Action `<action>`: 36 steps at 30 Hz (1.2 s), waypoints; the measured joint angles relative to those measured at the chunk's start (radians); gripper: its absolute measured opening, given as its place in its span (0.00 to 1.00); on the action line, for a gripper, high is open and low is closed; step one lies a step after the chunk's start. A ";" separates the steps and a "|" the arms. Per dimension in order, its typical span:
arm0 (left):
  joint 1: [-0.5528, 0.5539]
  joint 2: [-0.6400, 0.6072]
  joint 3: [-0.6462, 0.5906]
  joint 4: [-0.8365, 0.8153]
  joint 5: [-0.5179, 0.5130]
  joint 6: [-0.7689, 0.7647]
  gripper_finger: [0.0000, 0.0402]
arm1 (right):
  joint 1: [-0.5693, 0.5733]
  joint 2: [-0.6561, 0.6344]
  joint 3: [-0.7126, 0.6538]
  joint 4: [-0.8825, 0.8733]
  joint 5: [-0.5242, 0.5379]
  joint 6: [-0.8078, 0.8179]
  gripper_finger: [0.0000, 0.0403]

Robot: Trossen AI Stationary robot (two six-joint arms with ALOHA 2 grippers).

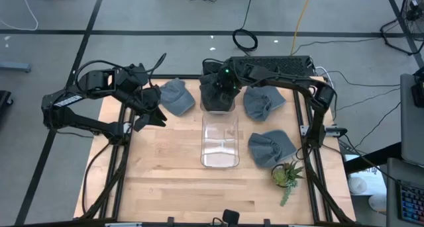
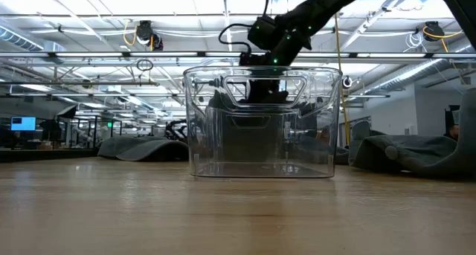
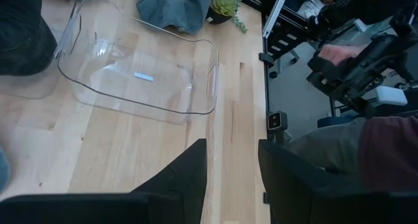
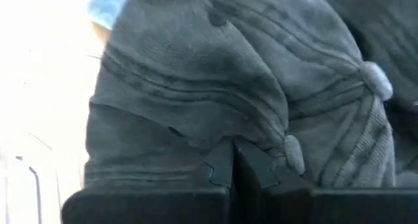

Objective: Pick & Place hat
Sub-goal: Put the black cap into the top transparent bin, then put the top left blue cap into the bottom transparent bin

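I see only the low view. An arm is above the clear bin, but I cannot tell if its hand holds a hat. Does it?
Observer: Yes. The right hand is shut on a grey hat, at the far end of the clear bin.
Operator: And the left hand?
Observer: The left hand is open and empty, beside another hat left of the bin.
Operator: Are more hats outside the bin?
Observer: A third hat and a fourth hat lie right of the bin.
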 joint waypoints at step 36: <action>0.000 0.000 0.000 0.251 -0.417 0.136 0.36 | 0.489 -0.473 0.001 0.068 0.445 0.380 0.05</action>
